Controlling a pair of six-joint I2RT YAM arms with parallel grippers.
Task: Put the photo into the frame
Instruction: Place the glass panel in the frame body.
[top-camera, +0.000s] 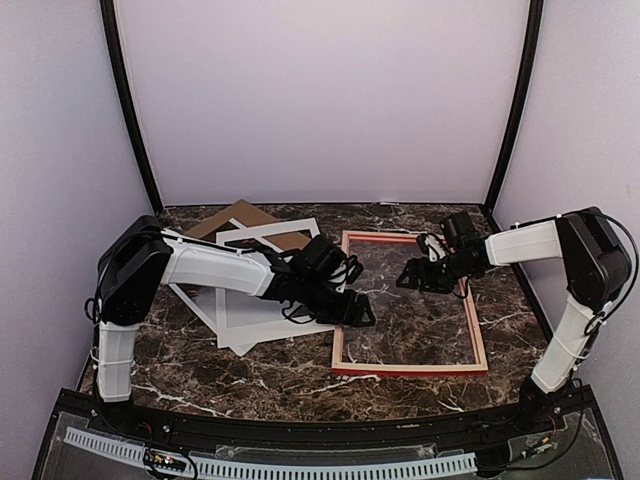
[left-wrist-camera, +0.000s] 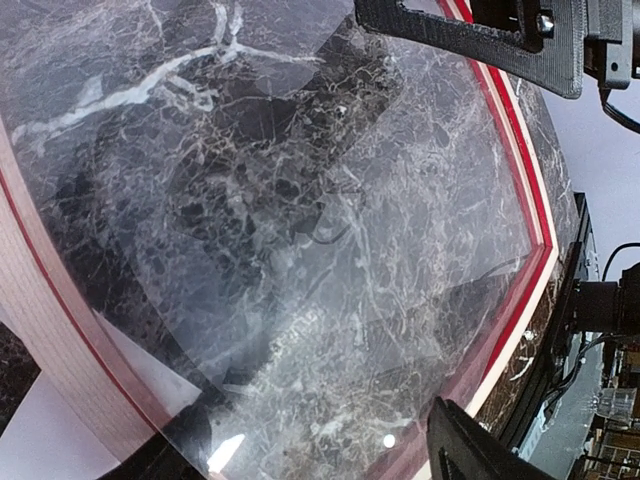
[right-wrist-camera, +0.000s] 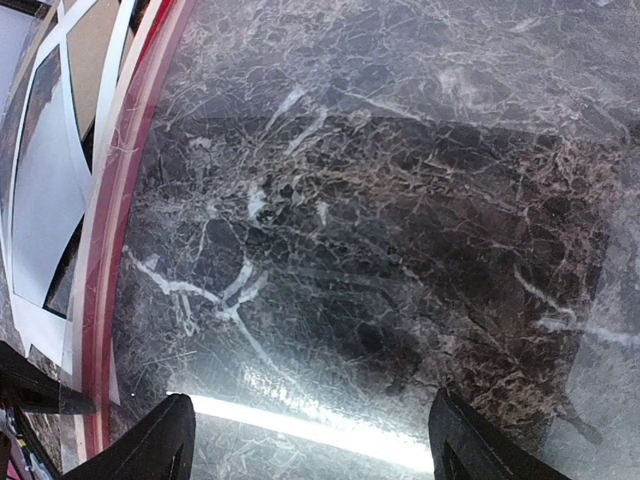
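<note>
The frame (top-camera: 410, 368) lies flat on the marble table at centre right, with red and pale wood rails. A glossy clear pane (right-wrist-camera: 380, 200) covers its opening. Left of it, under my left arm, lies a plain white sheet (top-camera: 262, 318), apparently the photo white side up; no print shows. My left gripper (top-camera: 355, 308) is at the frame's left rail (left-wrist-camera: 60, 330), open over the pane (left-wrist-camera: 320, 440). Only one of its fingertips (left-wrist-camera: 470, 445) shows clearly. My right gripper (top-camera: 412, 277) hovers open over the pane's upper part (right-wrist-camera: 310, 435), with nothing between its fingers.
A white mat with a cut-out window (top-camera: 268, 236) and a brown backing board (top-camera: 240, 215) lie overlapped at the back left. Black posts and pale walls enclose the table (top-camera: 300, 375). The right gripper's finger (left-wrist-camera: 470, 35) shows at the top of the left wrist view.
</note>
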